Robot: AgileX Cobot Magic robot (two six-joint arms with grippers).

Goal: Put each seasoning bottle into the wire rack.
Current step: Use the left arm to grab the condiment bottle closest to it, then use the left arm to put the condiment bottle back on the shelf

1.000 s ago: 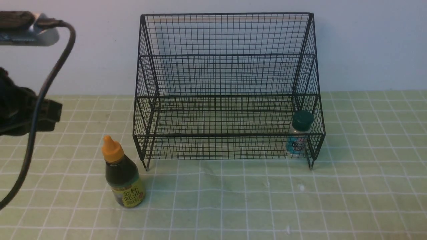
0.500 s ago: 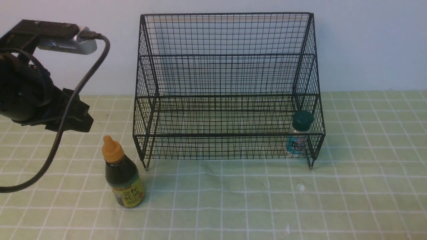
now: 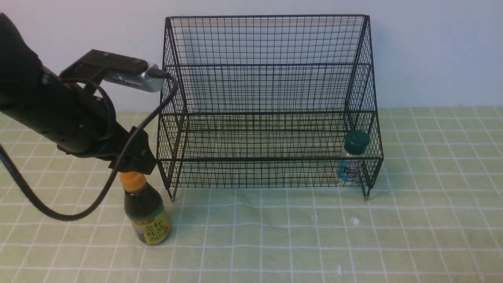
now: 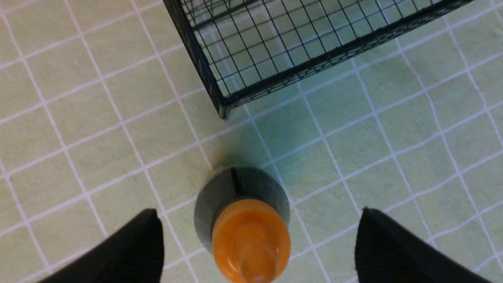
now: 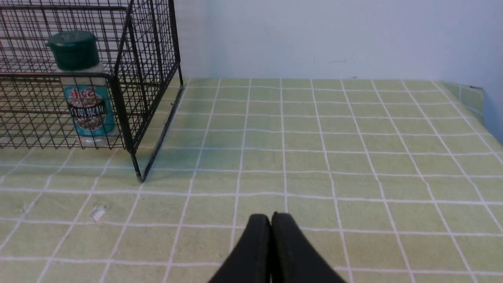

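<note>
On green grid cloth (image 3: 275,236): shaker (image 3: 352,161) inside wire rack (image 3: 267,63), left gripper (image 4: 259,220) spread wide over sauce bottle (image 3: 145,212) cap, right gripper (image 5: 271,220) pinched together.

Left hand (image 3: 133,163) covers bottle cap (image 3: 133,181) tip

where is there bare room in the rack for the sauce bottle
In the rack, the lower shelf is bare from the left wall to the shaker in the right corner; the upper shelf is all bare. Crowded only around that shaker.
</note>
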